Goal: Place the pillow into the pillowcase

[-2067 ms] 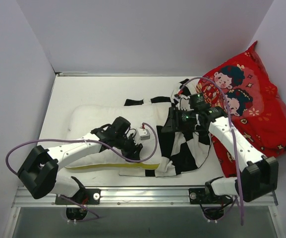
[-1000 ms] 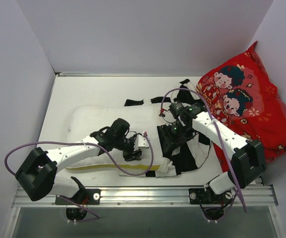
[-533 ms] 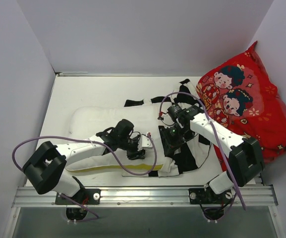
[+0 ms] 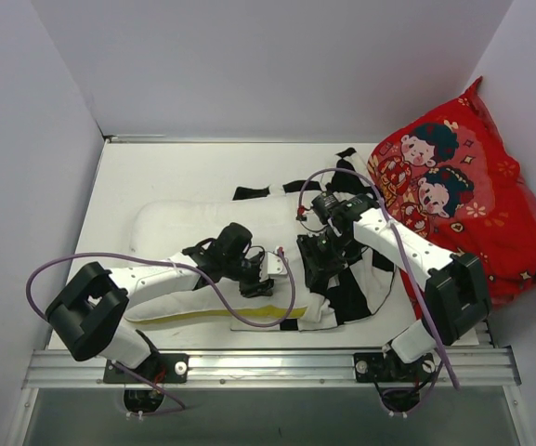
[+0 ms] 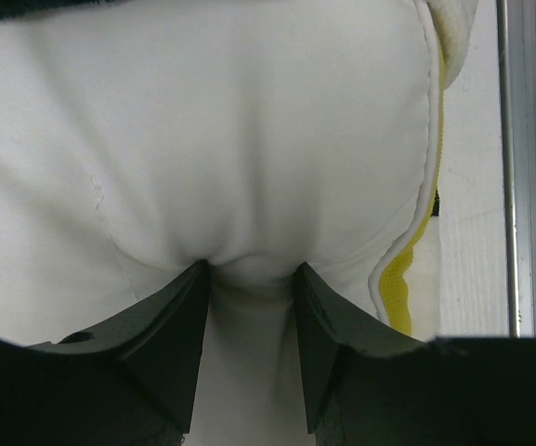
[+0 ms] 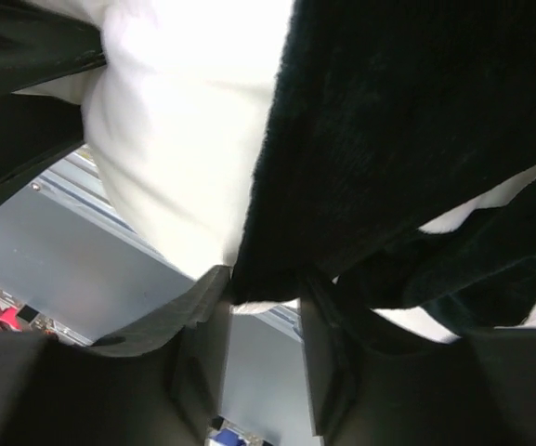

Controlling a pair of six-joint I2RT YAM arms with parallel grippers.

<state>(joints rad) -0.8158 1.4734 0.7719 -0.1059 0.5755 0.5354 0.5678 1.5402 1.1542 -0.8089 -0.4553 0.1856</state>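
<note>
The cream-white pillow [image 4: 189, 228] with a yellow edge band [image 4: 221, 316] lies across the table's left and middle. The black and white checkered pillowcase [image 4: 351, 288] lies bunched over its right end. My left gripper [image 4: 269, 271] is closing on a fold of the pillow [image 5: 249, 139] near its right end; the yellow band [image 5: 398, 297] shows at the right of the left wrist view. My right gripper [image 4: 309, 253] is closing on the pillowcase's edge [image 6: 379, 139] over the pillow's end.
A large red cartoon-printed cushion [image 4: 463, 200] leans against the right wall. A metal rail [image 4: 268, 367] runs along the table's near edge. White walls enclose the left, back and right sides.
My right gripper has moved toward the table's near edge, over the pillow's right end. My left gripper has shifted right along the pillow toward the pillowcase.
</note>
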